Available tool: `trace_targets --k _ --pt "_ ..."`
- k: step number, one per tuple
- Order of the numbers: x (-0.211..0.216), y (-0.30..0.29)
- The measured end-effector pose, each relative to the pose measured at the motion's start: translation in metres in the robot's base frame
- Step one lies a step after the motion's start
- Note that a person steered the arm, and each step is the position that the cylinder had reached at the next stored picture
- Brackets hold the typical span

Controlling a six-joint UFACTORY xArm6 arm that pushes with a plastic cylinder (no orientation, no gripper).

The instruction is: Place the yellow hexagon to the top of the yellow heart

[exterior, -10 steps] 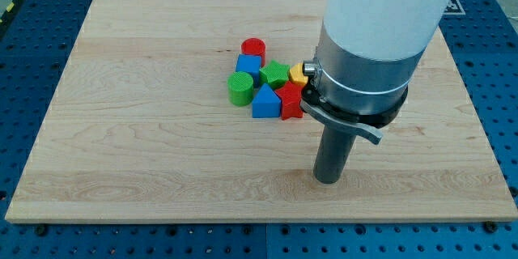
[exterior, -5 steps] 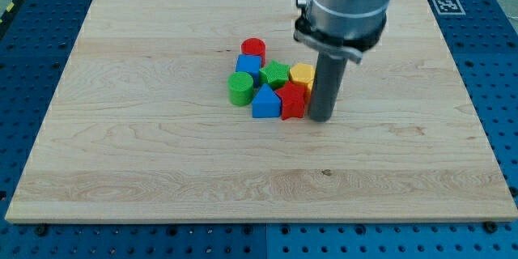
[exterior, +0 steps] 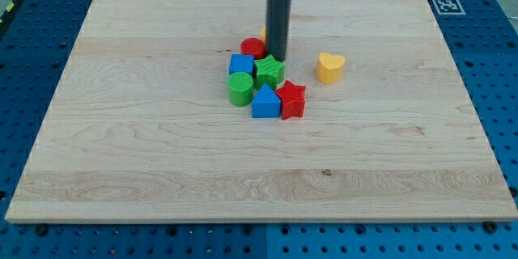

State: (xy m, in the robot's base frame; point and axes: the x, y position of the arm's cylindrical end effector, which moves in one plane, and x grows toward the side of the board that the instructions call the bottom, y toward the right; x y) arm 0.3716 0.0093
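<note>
The yellow heart (exterior: 329, 67) lies alone on the wooden board (exterior: 146, 154), to the right of the block cluster. Only a thin yellow sliver of the yellow hexagon (exterior: 263, 32) shows; it is just left of my rod, above the red cylinder (exterior: 252, 47), and the rest is hidden behind the rod. My tip (exterior: 278, 58) stands at the cluster's top, between the red cylinder and the green star (exterior: 269, 71). It is up and to the left of the heart.
The cluster also holds a blue cube (exterior: 241, 65), a green cylinder (exterior: 239, 88), a blue triangular block (exterior: 265, 102) and a red star (exterior: 291, 99). A marker tag (exterior: 447, 5) sits at the board's top right corner.
My rod has moved from the cluster's right side up and left to its top. The yellow block next to the green star is gone from there. The yellow heart now stands apart at the right.
</note>
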Motion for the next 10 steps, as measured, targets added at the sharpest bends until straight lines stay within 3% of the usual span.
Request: trace_targets --k 2,3,7,10 --pt "-0.046 -0.042" --pt "-0.056 -0.033" --pt "-0.039 0.064" --pt "-0.02 0.08"
